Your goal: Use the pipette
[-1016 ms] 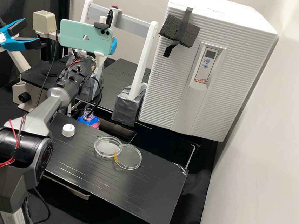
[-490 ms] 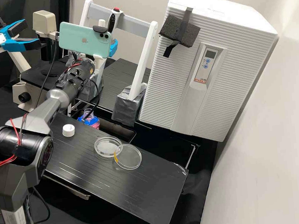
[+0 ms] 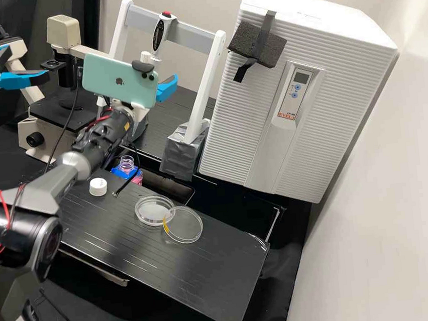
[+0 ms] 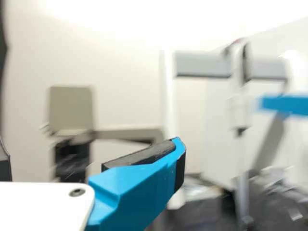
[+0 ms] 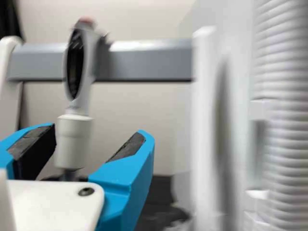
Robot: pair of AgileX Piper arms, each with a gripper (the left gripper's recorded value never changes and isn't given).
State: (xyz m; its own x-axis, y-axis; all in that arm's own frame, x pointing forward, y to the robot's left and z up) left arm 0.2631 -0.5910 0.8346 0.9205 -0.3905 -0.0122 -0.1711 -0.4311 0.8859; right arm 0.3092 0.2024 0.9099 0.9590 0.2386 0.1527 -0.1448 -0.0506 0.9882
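**Right wrist view.** My right gripper (image 5: 91,137) stood open around the pipette (image 5: 76,96), which hung upright from the grey crossbar (image 5: 144,60) of its stand. The pipette's white lower barrel sat between my pads, close to one and with a clear gap to the other. I could not tell whether the nearer pad touched it. The ribbed white cabinet (image 5: 279,120) stood just beside the stand.

**High view.** The pipette hung at about twelve o'clock from the two petri dishes (image 3: 169,216), well apart from them. One blue finger (image 3: 166,88) of my right gripper showed below the crossbar, beside the mint phone (image 3: 118,79) clamped to that wrist. My left gripper (image 3: 25,61) was open and empty at about nine o'clock from the pipette, in front of the microscope (image 3: 43,121). An uncapped bottle (image 3: 127,165) of pink liquid stood at about six o'clock from the pipette, with its white cap (image 3: 98,187) near it on the black platform (image 3: 184,269).

**Left wrist view.** My left finger (image 4: 144,183) held nothing.

**Hazards, as judged:**
- The barrel sat off-centre between my pads, so closing would likely push it sideways and could tip the pipette off its hanger.
- A grip on the smooth barrel could slip under the pipette's weight.
- A lift that was not straight could snag the handle on the crossbar.
- The phone could strike a stand post during withdrawal
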